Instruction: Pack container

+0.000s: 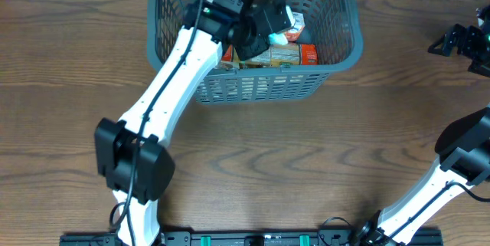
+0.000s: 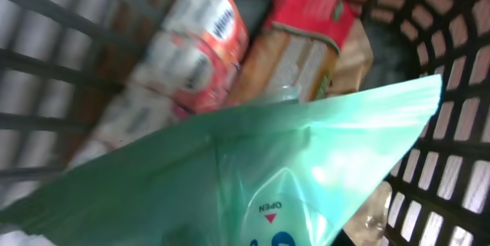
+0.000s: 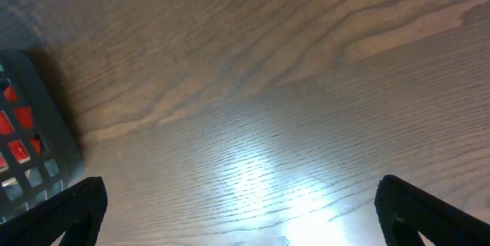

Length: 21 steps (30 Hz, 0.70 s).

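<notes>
Two grippers: left gripper (image 1: 268, 25) sits in the basket (image 1: 253, 85) with a green pouch (image 2: 230, 177) right under it, grip hidden so can't tell, right gripper (image 3: 237, 200) gapes wide over table (image 3: 268, 85).

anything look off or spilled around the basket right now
Nothing stands out. The boxes lie inside the container, nothing lies spilled beside it, and the green packet tilted above them seems held by the left hand, so its slant is expected.
</notes>
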Available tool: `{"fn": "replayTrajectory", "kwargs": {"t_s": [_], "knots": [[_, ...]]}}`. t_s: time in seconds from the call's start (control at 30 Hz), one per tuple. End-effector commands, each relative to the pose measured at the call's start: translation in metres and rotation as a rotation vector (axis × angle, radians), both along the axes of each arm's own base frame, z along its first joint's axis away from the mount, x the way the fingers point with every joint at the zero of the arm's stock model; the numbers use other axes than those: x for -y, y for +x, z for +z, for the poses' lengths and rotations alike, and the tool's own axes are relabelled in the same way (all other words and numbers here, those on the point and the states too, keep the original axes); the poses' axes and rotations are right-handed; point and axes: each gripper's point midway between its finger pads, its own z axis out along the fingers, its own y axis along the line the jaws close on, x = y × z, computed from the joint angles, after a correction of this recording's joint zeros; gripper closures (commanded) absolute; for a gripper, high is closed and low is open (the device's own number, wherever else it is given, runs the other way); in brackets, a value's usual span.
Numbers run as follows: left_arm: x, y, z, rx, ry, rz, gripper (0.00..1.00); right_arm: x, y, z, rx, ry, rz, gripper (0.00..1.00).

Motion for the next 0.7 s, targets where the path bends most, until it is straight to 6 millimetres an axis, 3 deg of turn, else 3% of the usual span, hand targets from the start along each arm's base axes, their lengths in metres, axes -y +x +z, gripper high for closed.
{"fn": "replayTrajectory", "kwargs": {"t_s": [0.0, 0.07, 0.1, 0.23, 0.4, 0.53, 0.67], "knots": [[0.003, -0.002, 0.001, -0.004, -0.005, -0.022, 0.58, -0.002, 0.0, 0.002, 0.006, 0.007, 0.009, 0.01], [0.002, -0.003, 0.0, -0.008, 0.0, -0.019, 0.17, -0.002, -0.001, 0.002, 0.006, 0.007, 0.009, 0.01], [0.001, -0.004, 0.003, -0.007, 0.0, -0.019, 0.12, -0.002, -0.001, 0.002, 0.005, 0.008, 0.009, 0.01], [-0.007, -0.004, 0.019, 0.03, 0.008, 0.017, 0.07, -0.002, 0.0, 0.002, 0.008, 0.007, 0.008, 0.01], [-0.042, 0.003, 0.076, 0.173, 0.024, 0.21, 0.01, 0.0, 0.012, 0.018, 0.062, -0.052, 0.005, 0.01], [-0.09, 0.004, 0.134, 0.305, -0.006, 0.43, 0.02, -0.014, 0.037, 0.059, 0.18, -0.171, 0.063, 0.01], [-0.162, -0.007, 0.18, 0.357, -0.105, 0.748, 0.01, -0.057, 0.066, 0.116, 0.351, -0.264, 0.201, 0.01]]}}
